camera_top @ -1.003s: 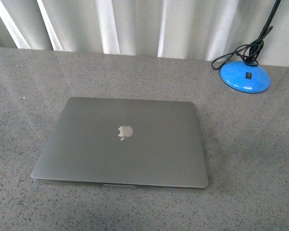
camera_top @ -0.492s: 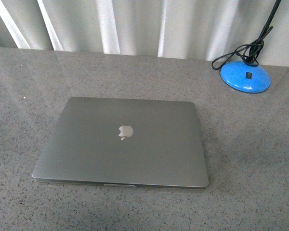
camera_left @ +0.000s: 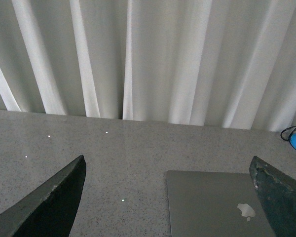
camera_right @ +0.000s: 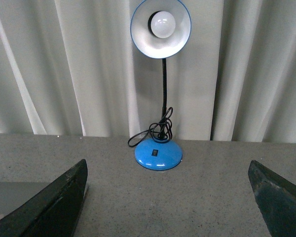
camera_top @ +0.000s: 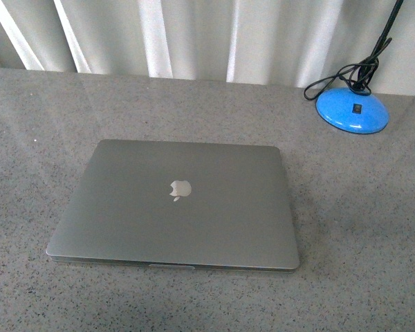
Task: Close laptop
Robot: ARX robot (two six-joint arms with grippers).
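A staged office-like or test setting is suggested. A grey speckled stone-look bench (camera_top: 373, 207) is seen, closed off directly behind by pale pleated curtains (camera_top: 194, 34) that hide any walls. A closed laptop (camera_top: 176, 204) is laid flat on the bench, and a blue desk lamp (camera_right: 159, 153) with a coiled black cord (camera_right: 153, 131) is stood behind and to the right of the laptop, close to the curtains.

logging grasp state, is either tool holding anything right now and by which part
Nothing is held. The left tool and right tool are both open and empty; the laptop lies shut, untouched.
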